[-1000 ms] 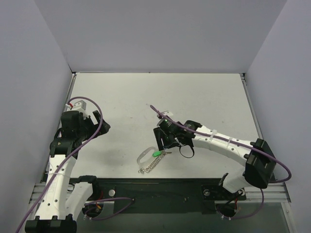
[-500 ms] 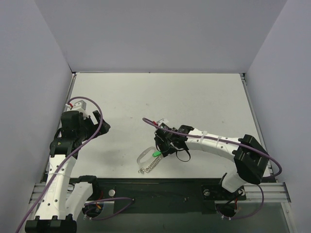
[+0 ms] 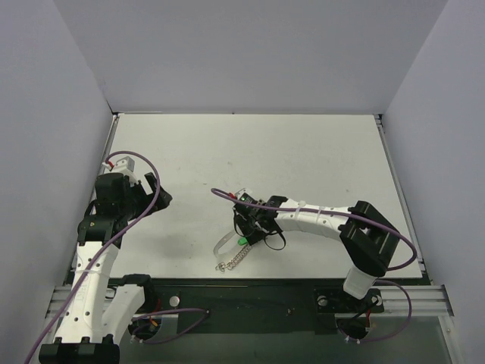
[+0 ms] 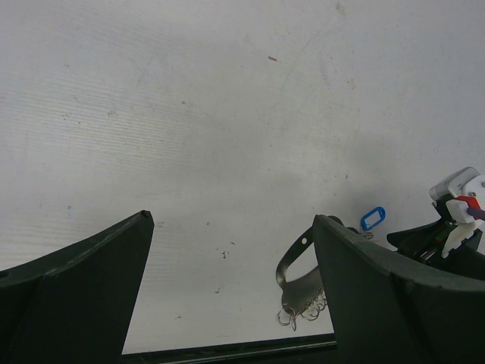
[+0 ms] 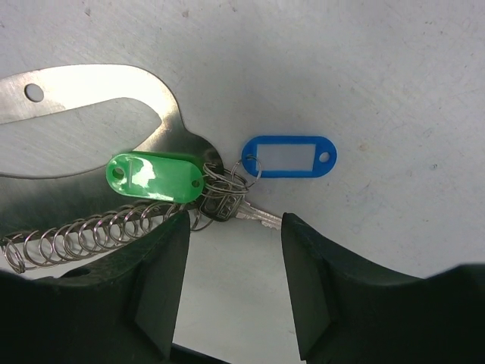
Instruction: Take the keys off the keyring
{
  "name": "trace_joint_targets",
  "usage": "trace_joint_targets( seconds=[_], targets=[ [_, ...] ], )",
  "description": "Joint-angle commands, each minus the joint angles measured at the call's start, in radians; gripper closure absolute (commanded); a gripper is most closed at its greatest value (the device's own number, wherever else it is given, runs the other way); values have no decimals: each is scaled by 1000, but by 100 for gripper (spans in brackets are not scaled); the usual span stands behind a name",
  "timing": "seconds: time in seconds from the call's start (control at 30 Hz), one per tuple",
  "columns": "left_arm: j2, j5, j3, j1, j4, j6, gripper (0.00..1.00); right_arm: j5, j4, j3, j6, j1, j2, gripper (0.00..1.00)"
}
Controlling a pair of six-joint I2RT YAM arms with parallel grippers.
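Observation:
The keyring (image 5: 91,80) is a silver oval loop lying flat, with a coiled chain (image 5: 83,235), a green tag (image 5: 155,177) and a blue tag (image 5: 289,156). A small silver key (image 5: 254,216) with a dark head lies among small split rings below the tags. My right gripper (image 5: 233,250) is open just above the table, its fingers either side of the key's tip, touching nothing. In the top view the keyring (image 3: 224,244) lies near the front centre with the right gripper (image 3: 248,227) over it. My left gripper (image 4: 231,258) is open and empty at the left (image 3: 155,193); the loop (image 4: 292,265) shows beside its right finger.
White walls enclose the table on three sides. The black front rail (image 3: 242,296) runs along the near edge just below the keyring. The right arm (image 3: 326,220) stretches across the front right.
My right gripper has moved down and closer to the keyring, now sitting over the tags and key. The left arm has not moved.

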Motion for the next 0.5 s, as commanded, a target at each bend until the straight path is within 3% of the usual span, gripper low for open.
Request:
trace_joint_targets(
  seconds=[0.0,0.47],
  targets=[
    [-4,1,-2,7,41,2,3,7,15,44,-18,-8,13,53],
    [-3,1,-1,7,40,2,3,-12,47,53,-27,-41,52,65]
  ],
)
